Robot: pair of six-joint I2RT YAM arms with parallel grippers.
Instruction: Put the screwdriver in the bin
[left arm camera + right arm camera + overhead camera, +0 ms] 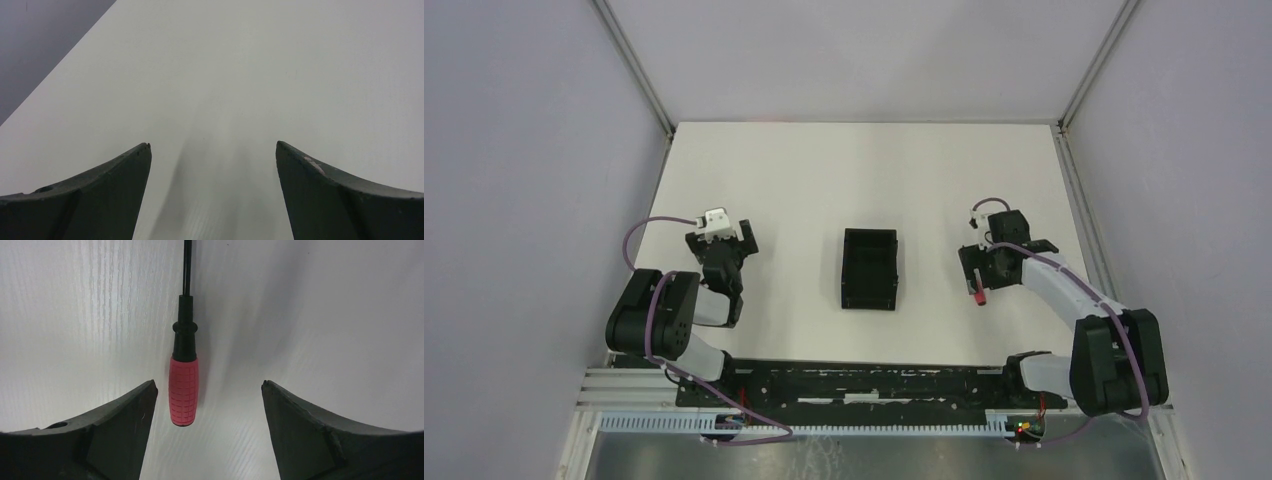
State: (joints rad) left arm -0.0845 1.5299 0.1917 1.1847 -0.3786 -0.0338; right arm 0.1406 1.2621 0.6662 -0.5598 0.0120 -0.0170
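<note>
The screwdriver [183, 390] has a red gridded handle and a thin black shaft, and lies flat on the white table. In the right wrist view its handle end sits between my open right gripper's [210, 383] fingertips, nearer the left finger, not touched. In the top view a bit of red handle [980, 296] shows under the right gripper [979, 278]. The black open-top bin [869, 268] stands in the middle of the table, left of the right gripper. My left gripper [721, 243] is open and empty over bare table, as the left wrist view [213, 145] shows.
The white table [864, 170] is walled by grey panels at the left, right and back. A black rail with the arm bases [864, 385] runs along the near edge.
</note>
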